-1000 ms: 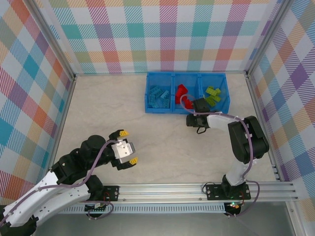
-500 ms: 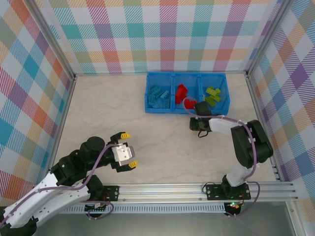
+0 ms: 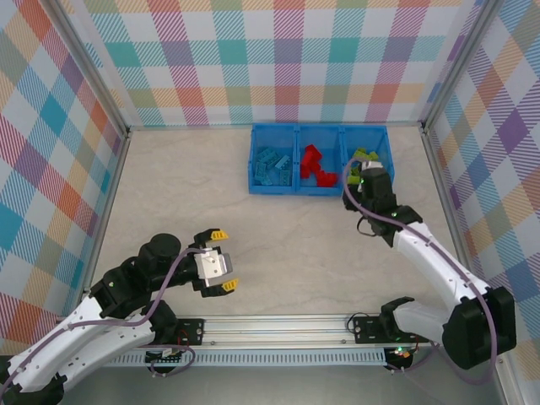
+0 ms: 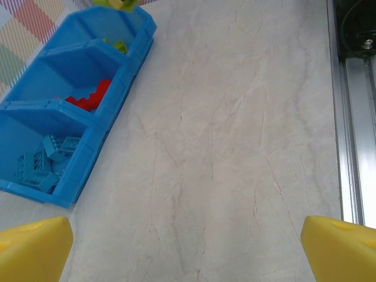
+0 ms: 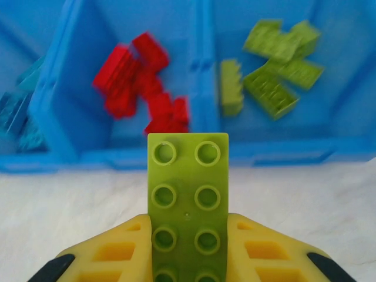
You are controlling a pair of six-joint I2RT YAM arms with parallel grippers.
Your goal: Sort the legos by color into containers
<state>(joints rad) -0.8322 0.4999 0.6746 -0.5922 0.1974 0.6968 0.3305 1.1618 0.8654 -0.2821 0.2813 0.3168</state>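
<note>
The blue tray lies at the back of the table with three compartments: blue bricks on the left, red bricks in the middle, lime green bricks on the right. My right gripper hovers at the front wall of the green compartment. In the right wrist view it is shut on a lime green brick, studs facing the camera, with the red bricks and green bricks beyond. My left gripper stands open over bare table, its yellow fingertips far apart.
An aluminium rail runs along the near edge, with both arm bases bolted to it. Checked walls enclose the table on three sides. The left wrist view has the tray at upper left and the rail on the right.
My right arm has swung out to the right and carried its gripper from the middle compartment's front toward the green compartment. The left gripper has drifted slightly back toward its base.
</note>
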